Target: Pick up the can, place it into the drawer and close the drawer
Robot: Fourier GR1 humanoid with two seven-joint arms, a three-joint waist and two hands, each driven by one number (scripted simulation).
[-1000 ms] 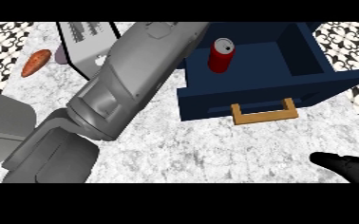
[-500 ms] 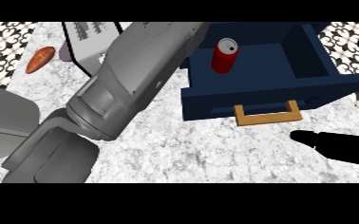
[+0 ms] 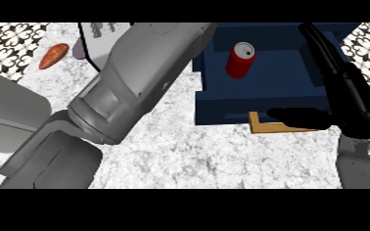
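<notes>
Head view
Can (image 3: pixel 240 60): we see it upright inside the open blue drawer (image 3: pixel 289 80).
Right hand (image 3: pixel 345 95): fingers straight and apart above the drawer's front, thumb over the wooden handle (image 3: pixel 262 127).
Left hand: we cannot see it; only its grey forearm (image 3: pixel 130 85) shows.
Counter (image 3: pixel 217 156): a sweet potato lies far left.

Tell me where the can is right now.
In the head view, the red can stands upright inside the open blue drawer, upper right of centre, left of the right hand.
</notes>
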